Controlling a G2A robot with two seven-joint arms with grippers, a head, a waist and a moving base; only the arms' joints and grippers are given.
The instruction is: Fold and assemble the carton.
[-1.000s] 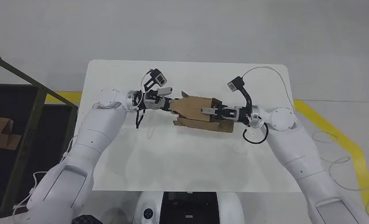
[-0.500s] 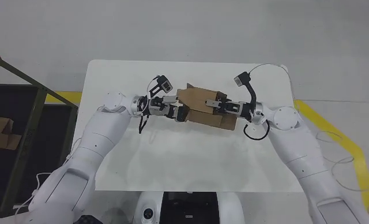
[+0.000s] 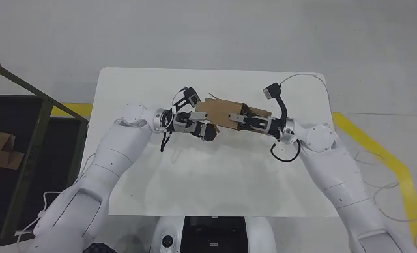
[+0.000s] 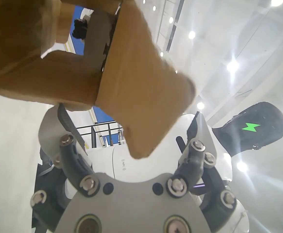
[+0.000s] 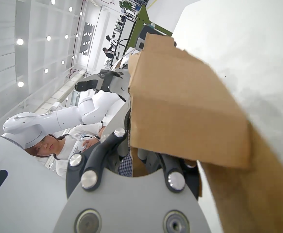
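Note:
The brown carton [image 3: 225, 109] is held above the middle of the white table [image 3: 195, 181], partly folded, with loose flaps at its ends. My right gripper [image 3: 242, 122] is shut on a wall at the carton's right end; in the right wrist view the cardboard [image 5: 180, 112] covers its fingers. My left gripper [image 3: 208, 130] sits just below the carton's left end. In the left wrist view its fingers [image 4: 66, 127] stand open and wide apart. A carton flap [image 4: 141, 93] hangs down between them without being pinched.
A dark green rack [image 3: 26, 122] with cardboard pieces [image 3: 10, 152] stands off the table's left edge. A thin white cable [image 3: 306, 80] loops over the table's far right corner. A yellow floor line [image 3: 365, 139] runs to the right. Bare table lies in front of the arms.
The carton has been turned toward the far side of the table. My left gripper has slid right, under the carton's left end. The right gripper kept its hold.

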